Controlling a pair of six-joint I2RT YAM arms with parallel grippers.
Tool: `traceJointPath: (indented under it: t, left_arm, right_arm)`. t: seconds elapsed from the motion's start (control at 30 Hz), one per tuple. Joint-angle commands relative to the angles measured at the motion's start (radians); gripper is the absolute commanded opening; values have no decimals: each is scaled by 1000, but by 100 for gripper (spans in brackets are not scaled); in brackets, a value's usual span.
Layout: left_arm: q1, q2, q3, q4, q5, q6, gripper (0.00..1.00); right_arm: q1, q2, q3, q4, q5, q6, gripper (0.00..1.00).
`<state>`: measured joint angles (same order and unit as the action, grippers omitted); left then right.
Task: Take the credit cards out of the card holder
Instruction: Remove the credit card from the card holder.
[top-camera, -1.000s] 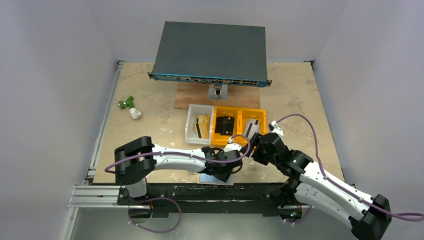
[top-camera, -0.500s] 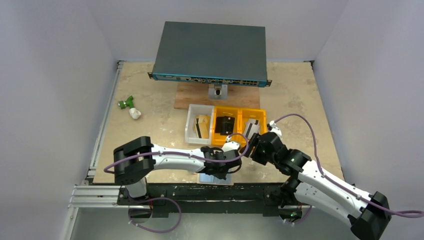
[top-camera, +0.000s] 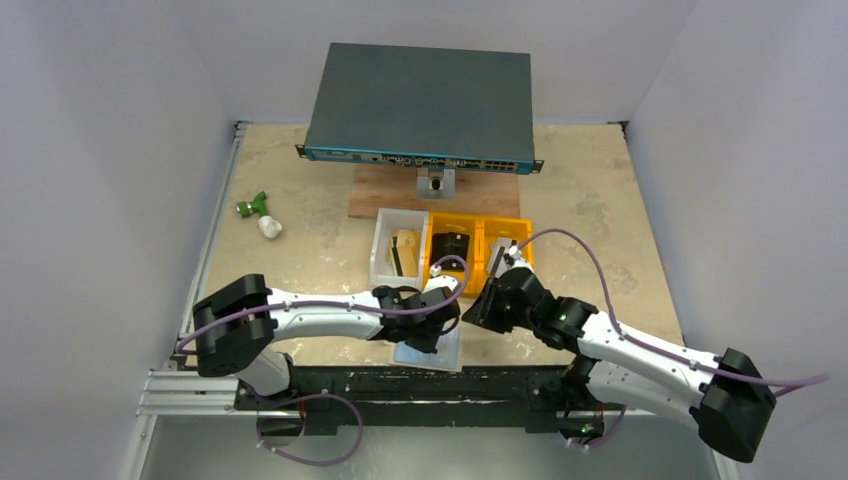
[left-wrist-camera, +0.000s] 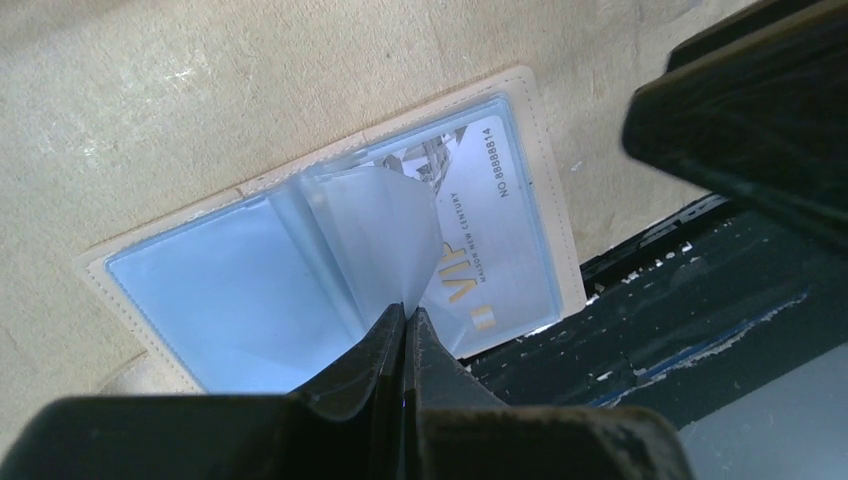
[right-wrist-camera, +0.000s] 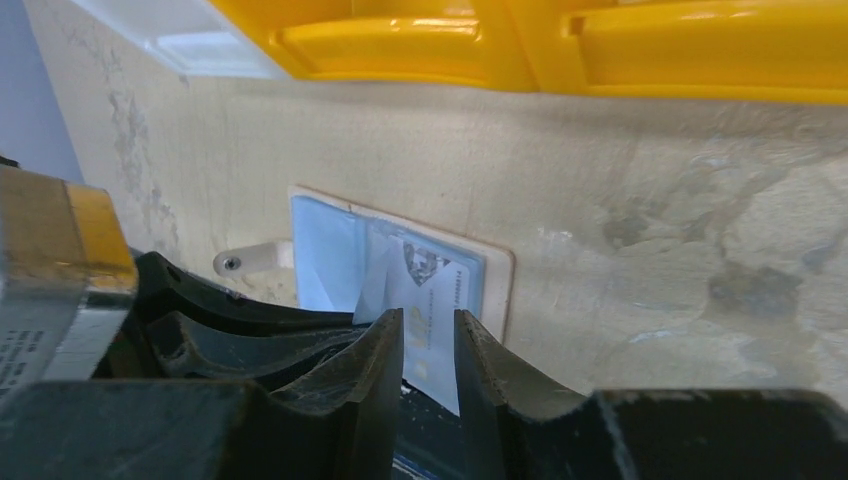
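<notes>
The card holder (top-camera: 445, 352) lies open at the table's near edge, pale blue inside with a tan rim (left-wrist-camera: 555, 230). A white VIP credit card (left-wrist-camera: 480, 230) sits in its right clear pocket and reaches out past the table edge. My left gripper (left-wrist-camera: 408, 310) is shut on a clear plastic leaf (left-wrist-camera: 370, 230) of the holder and holds it up from the middle fold. My right gripper (right-wrist-camera: 428, 318) hovers to the right of the card (right-wrist-camera: 425, 290). Its jaws stand a narrow gap apart, and the card's near end shows between them. In the top view the right gripper (top-camera: 478, 310) sits beside the left gripper (top-camera: 432, 326).
A white bin (top-camera: 383, 262) and two yellow bins (top-camera: 437, 276) stand just beyond the holder, with cards and a black block inside. A grey network switch (top-camera: 420, 100) rests on a wooden board (top-camera: 375, 195) at the back. A green-and-white object (top-camera: 258, 212) lies far left.
My left gripper closed on the holder's clear leaf and shifted left. My right gripper moved left toward the holder, and its jaws narrowed.
</notes>
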<state>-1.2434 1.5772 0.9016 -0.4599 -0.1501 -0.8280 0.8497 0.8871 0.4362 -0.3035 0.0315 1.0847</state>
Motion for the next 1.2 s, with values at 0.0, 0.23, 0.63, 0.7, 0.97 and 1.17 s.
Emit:
traceJointPath:
  t: [0.0, 0.23, 0.63, 0.7, 0.97, 1.17]
  left_arm:
    - [17, -68, -23, 21, 40, -10, 0]
    - [30, -105, -50, 37, 59, -16, 0]
    - [37, -142, -77, 33, 59, -26, 1]
    - [41, -158, -81, 21, 52, -29, 8]
    - [49, -278, -102, -100, -34, -45, 25]
    - [70, -413, -138, -230, -112, -66, 28]
  right_arm:
    - [50, 51, -2, 123, -21, 36, 24]
    - [84, 140, -20, 238, -28, 67, 19]
    - [164, 361, 4, 428, -53, 107, 16]
    - [177, 386, 17, 436, -53, 109, 16]
    - [209, 428, 53, 451, -59, 112, 16]
    - [255, 485, 108, 456, -58, 110, 16]
